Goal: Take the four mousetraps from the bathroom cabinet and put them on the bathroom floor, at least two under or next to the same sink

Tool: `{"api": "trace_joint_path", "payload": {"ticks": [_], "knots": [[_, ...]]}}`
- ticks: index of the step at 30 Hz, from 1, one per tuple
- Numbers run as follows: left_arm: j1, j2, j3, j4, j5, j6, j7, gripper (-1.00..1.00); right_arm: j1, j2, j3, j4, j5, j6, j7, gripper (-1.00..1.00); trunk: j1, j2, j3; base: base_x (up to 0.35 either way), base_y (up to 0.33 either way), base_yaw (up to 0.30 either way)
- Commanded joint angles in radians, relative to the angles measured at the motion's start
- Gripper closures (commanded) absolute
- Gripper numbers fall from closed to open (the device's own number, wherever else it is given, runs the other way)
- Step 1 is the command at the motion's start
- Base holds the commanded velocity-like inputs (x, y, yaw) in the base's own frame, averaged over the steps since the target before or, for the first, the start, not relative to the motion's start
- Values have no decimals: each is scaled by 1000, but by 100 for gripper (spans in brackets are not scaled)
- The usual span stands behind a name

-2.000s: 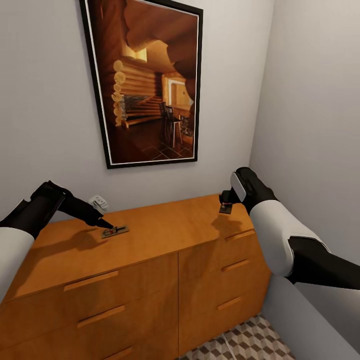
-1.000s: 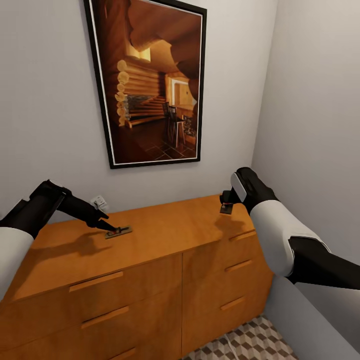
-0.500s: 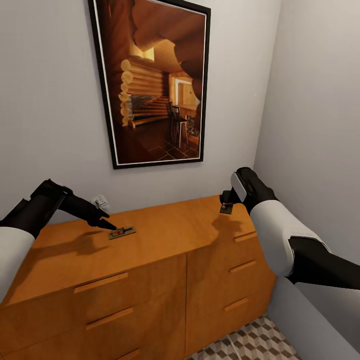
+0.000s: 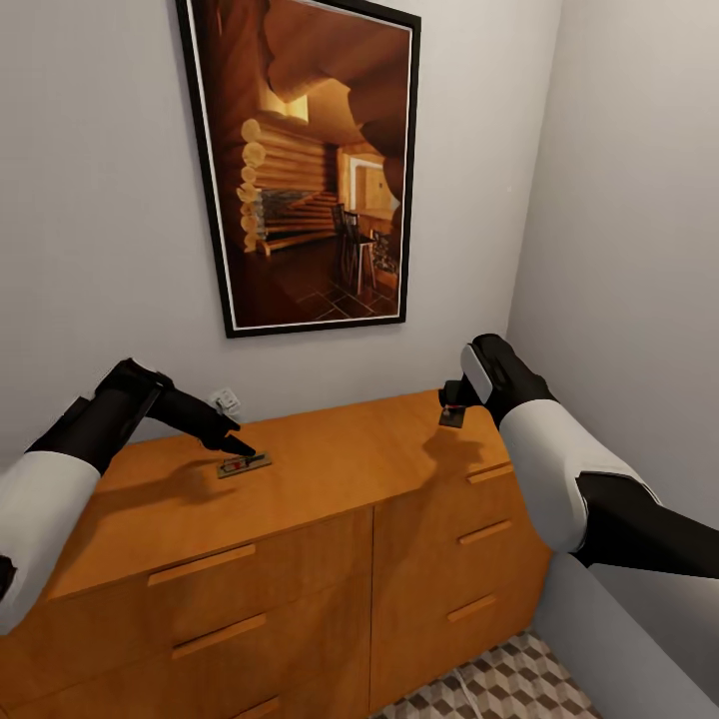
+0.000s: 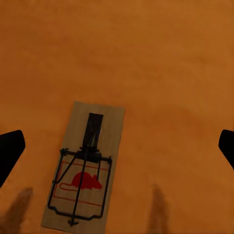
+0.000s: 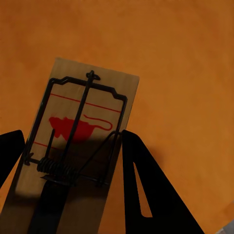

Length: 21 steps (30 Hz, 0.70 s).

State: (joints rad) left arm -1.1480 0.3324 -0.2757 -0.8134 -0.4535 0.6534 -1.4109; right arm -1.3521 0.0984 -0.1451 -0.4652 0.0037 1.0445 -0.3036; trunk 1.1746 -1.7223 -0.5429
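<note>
Fingers of my right gripper point(image 6: 73, 151) clamp a mousetrap point(image 6: 78, 146) above the cabinet point(image 4: 330, 469) top's right end. Left gripper point(image 5: 117, 146) hangs spread wide over a 2nd mousetrap point(image 5: 84, 170), lying flat on the top w/ red mouse mark up, not touching it. Patterned floor point(image 4: 499, 689) shows below.

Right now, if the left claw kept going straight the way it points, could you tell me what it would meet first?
Most likely the mousetrap lying flat on the cabinet top. The left claw hangs open just above it, with the trap nearer one finger, so the other may meet bare wood. The exact height is hard to judge.
</note>
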Motion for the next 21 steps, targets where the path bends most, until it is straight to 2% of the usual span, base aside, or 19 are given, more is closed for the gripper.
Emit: {"api": "trace_joint_path", "payload": {"ticks": [1,5,9,21], "knots": [[-1,-3,-2,-1,-5,11,7,-100,-1,1,-7,-1,0,3,-3,100,0,-1,-1,0,0,0],[-1,-12,-2,1,-4,12,40,-100,0,0,-7,-1,0,3,-3,100,0,-1,-1,0,0,0],[-1,-8,-2,3,-2,9,52,-100,0,-4,-7,-1,0,3,-3,100,0,-1,-1,0,0,0],[-1,33,0,23,9,0,41,-100,-1,-5,-7,0,-1,3,-3,100,0,-1,-1,0,0,0]]}}
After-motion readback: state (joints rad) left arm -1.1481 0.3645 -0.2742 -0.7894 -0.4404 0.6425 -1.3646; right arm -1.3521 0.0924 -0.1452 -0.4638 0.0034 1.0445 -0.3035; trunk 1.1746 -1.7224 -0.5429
